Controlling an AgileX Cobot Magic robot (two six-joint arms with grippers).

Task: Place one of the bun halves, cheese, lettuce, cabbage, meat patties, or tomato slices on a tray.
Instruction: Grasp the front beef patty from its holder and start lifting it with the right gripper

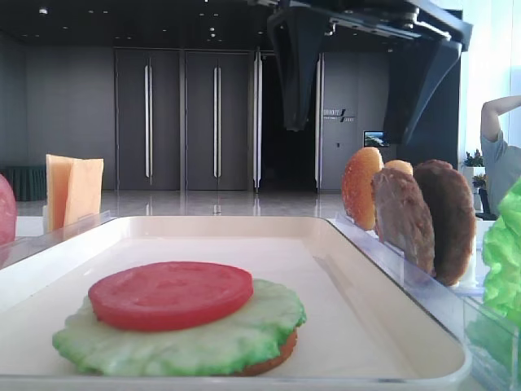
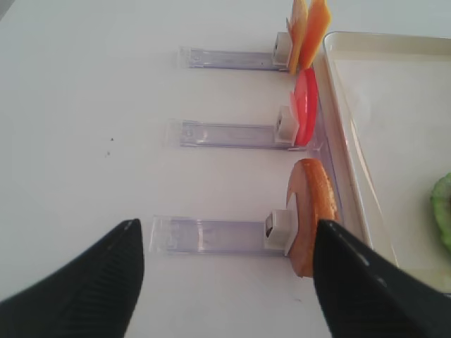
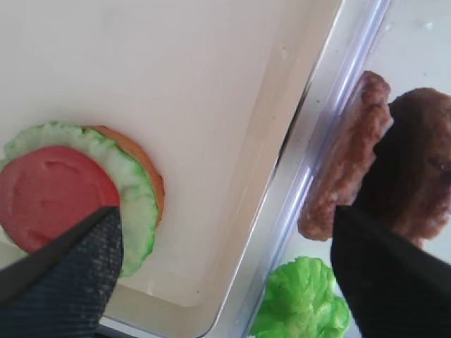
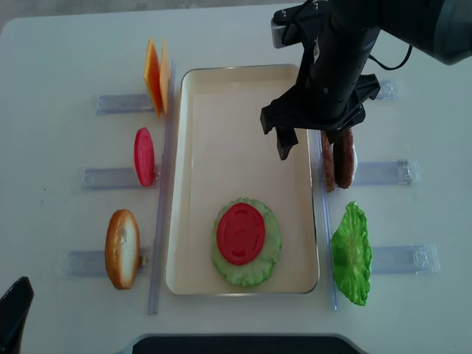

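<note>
The cream tray (image 4: 228, 140) holds a stack: a bun half (image 3: 144, 169), lettuce (image 4: 264, 259) and a tomato slice (image 4: 240, 233) on top. My right gripper (image 4: 310, 144) hangs open above the tray's right rim. One finger is over the tray and the other over the meat patties. The greyish patty (image 3: 345, 169) and the darker one (image 3: 419, 151) stand upright in their holder, and nothing is between the fingers. At the near left my left gripper (image 2: 225, 225) is open and empty, just short of an upright bun half (image 2: 310, 211).
Left of the tray, clear holders carry cheese (image 4: 155, 74), a tomato slice (image 4: 144, 156) and a bun half (image 4: 122, 248). To the right stand more bun halves (image 1: 361, 187) and a green lettuce leaf (image 4: 352, 254). The tray's raised rim and the holder rails (image 4: 324, 236) border both sides.
</note>
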